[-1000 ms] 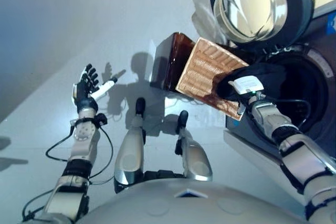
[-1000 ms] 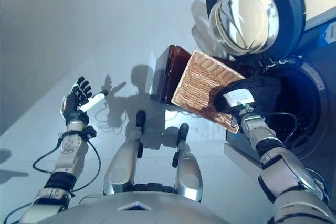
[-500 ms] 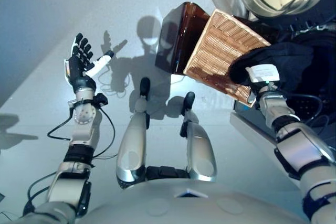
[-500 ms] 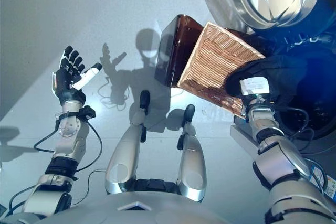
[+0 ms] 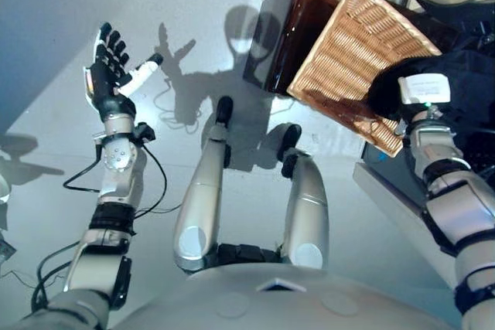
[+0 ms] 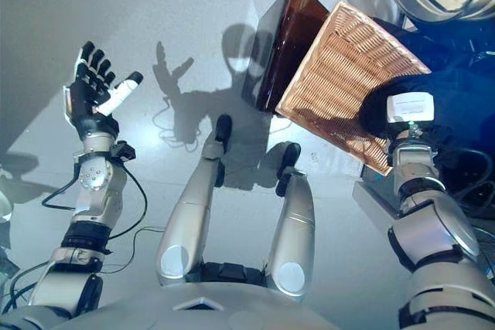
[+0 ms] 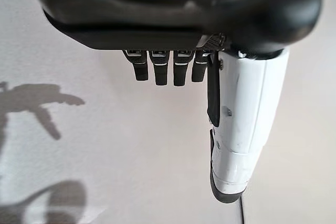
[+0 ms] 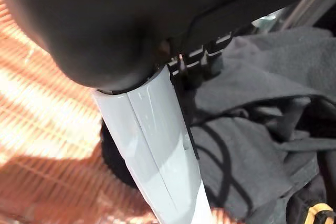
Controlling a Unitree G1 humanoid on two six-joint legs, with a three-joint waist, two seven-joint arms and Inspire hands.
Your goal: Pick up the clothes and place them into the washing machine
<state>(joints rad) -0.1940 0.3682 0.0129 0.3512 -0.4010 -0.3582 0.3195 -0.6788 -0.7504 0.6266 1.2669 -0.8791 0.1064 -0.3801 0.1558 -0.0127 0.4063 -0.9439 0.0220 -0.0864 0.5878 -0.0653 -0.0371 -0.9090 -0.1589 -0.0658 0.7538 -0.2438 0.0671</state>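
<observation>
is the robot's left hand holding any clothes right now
No, the left hand is empty, its fingers straight above the bare floor.

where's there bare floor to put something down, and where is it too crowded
The floor is bare around and beyond the open, empty left hand. It is crowded on the robot's right: the tilted wicker basket, the right hand on dark clothes and the washing machine leave little room.

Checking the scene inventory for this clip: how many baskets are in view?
1: a wicker basket tipped on its side by the washing machine, beside the right hand. None elsewhere.
</observation>
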